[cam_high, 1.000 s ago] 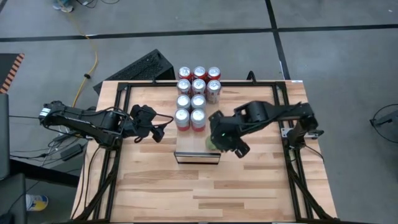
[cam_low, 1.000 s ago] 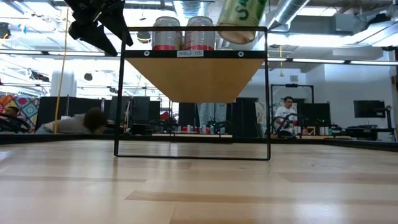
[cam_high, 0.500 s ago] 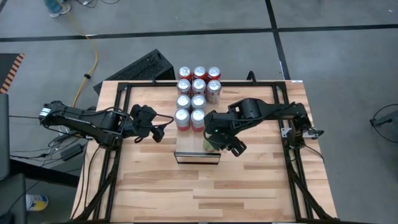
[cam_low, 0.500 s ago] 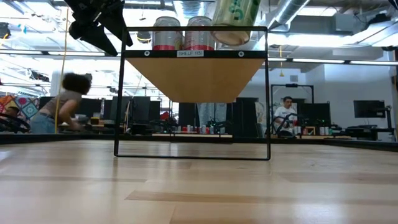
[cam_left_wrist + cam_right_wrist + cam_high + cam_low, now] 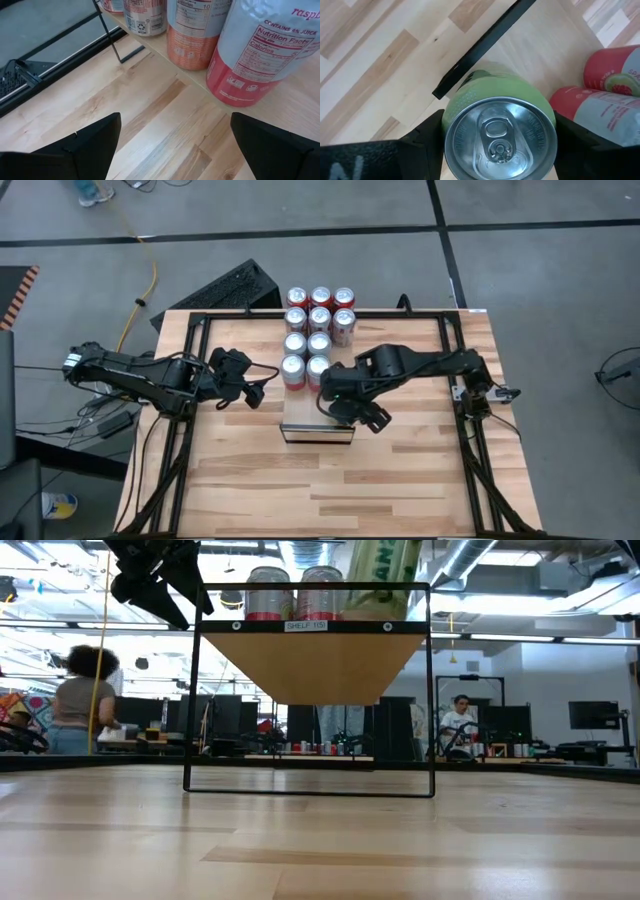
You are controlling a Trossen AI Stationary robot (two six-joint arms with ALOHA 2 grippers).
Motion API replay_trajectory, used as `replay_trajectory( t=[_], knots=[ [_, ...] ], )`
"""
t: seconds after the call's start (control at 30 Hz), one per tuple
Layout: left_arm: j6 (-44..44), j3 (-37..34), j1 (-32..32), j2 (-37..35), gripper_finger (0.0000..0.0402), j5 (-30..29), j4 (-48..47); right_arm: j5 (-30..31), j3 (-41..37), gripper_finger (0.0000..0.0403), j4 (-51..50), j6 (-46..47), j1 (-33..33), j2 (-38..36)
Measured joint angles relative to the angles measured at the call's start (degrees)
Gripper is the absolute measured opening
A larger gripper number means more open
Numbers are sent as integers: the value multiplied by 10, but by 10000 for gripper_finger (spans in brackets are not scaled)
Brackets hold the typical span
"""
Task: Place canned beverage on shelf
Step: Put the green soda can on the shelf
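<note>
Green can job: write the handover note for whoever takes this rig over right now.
Right gripper: shut on the green can, upright, over the shelf's right end beside two red cans; in the low view the can's base sits at the shelf's top edge, contact not certain.
Left gripper: open, empty, waiting left of the shelf.
Spare cans: standing in rows on the shelf.
Done: green can picked and carried to the shelf.
Left: confirm it rests on the shelf, release, draw the right arm back.
</note>
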Motion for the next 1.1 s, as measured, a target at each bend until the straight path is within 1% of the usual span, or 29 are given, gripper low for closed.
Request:
replay_trajectory(
  t=[0.17, 0.3, 0.4, 0.57, 0.77, 1.1],
  knots=[
    [0, 0, 0, 0, 363, -1, 0, 0, 0, 263, -1, 6, -3, 0],
    [0, 0, 0, 0, 363, -1, 0, 0, 0, 294, -1, 14, -3, 0],
    [0, 0, 0, 0, 363, -2, 0, 0, 0, 305, -1, 22, -4, 0],
    [0, 0, 0, 0, 363, -3, 0, 0, 0, 309, 1, 36, -7, 0],
    [0, 0, 0, 0, 363, -2, 0, 12, 0, 310, 27, 35, -7, 0],
    [2, 0, 0, 0, 363, -2, 0, 9, 0, 312, 27, 59, -7, 0]
  ],
)
